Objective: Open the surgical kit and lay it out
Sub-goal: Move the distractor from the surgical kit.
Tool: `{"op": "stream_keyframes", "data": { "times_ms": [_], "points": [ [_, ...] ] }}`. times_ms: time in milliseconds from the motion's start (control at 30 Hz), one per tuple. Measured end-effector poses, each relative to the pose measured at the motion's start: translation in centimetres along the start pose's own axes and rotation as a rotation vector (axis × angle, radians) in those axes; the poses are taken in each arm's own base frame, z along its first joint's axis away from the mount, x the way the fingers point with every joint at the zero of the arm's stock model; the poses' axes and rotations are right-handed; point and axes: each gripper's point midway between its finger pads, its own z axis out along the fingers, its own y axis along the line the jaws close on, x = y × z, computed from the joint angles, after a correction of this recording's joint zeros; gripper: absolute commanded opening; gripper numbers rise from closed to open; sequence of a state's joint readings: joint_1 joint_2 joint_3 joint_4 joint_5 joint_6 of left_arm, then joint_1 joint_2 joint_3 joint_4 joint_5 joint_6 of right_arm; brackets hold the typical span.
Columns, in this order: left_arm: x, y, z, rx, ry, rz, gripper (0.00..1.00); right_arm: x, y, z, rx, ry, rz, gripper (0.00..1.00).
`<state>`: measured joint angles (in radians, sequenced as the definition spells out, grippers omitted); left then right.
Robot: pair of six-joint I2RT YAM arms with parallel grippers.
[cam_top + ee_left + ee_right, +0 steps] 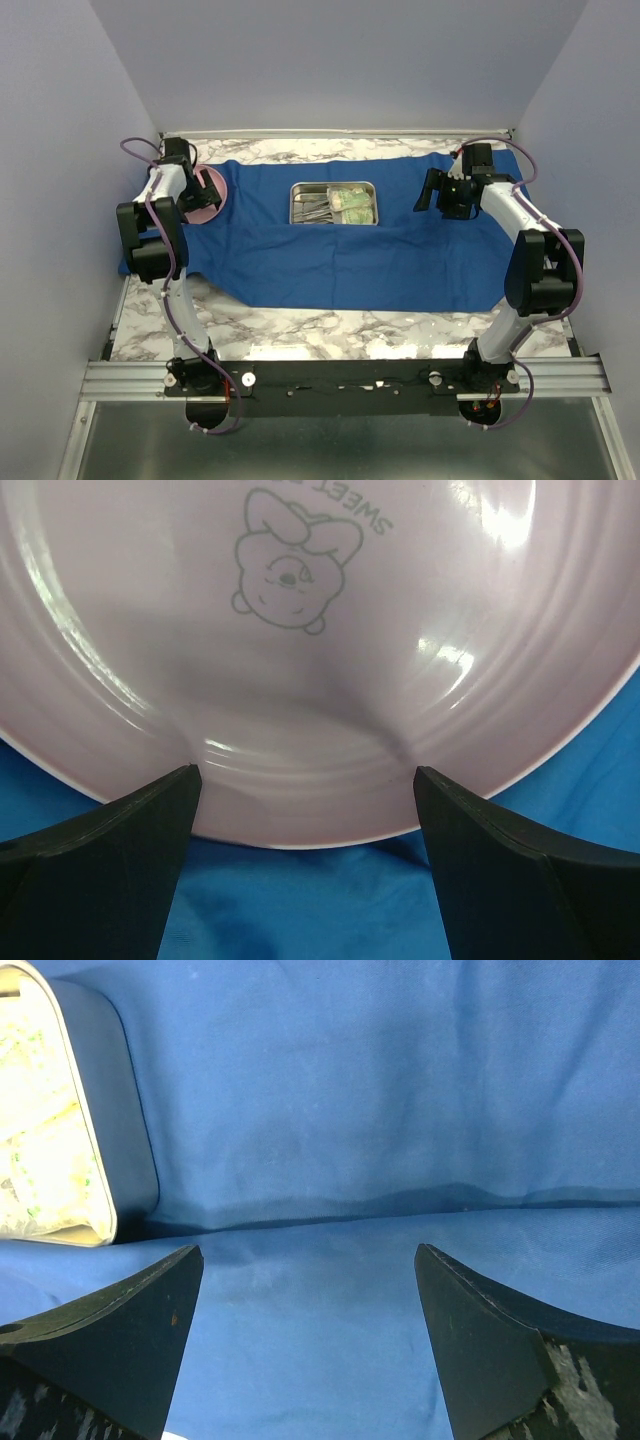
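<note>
The royal-blue cloth wrap (pixel 340 260) lies spread flat across the table. A small steel tray (pixel 334 204) sits on it at the middle back and holds thin silver forceps (pixel 313 207) and yellow-green packets (pixel 353 203). My left gripper (pixel 205 190) is open and empty just above a pink plate (pixel 210 190) on the cloth's left end; the plate (pixel 300 660) fills the left wrist view. My right gripper (pixel 428 190) is open and empty over bare cloth (pixel 380 1160) right of the tray (pixel 100 1130), whose packets (pixel 40 1150) show at the left edge.
The marble tabletop (pixel 300 335) shows in front of the cloth and along the back edge. Purple walls close in the left, right and back. The arm bases stand on a metal rail (pixel 340 378) at the near edge.
</note>
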<state>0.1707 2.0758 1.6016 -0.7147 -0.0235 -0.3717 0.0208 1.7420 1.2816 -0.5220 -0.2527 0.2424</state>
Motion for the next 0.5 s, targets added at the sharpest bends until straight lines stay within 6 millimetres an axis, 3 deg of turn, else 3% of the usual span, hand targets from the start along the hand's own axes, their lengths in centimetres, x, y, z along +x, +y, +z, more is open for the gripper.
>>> {"op": "stream_keyframes", "data": {
  "times_ms": [500],
  "points": [
    [4.4,0.4,-2.0,0.005,0.016,-0.022,0.97,0.0,-0.9,0.1,0.06,-0.008,0.002,0.95]
  ]
}}
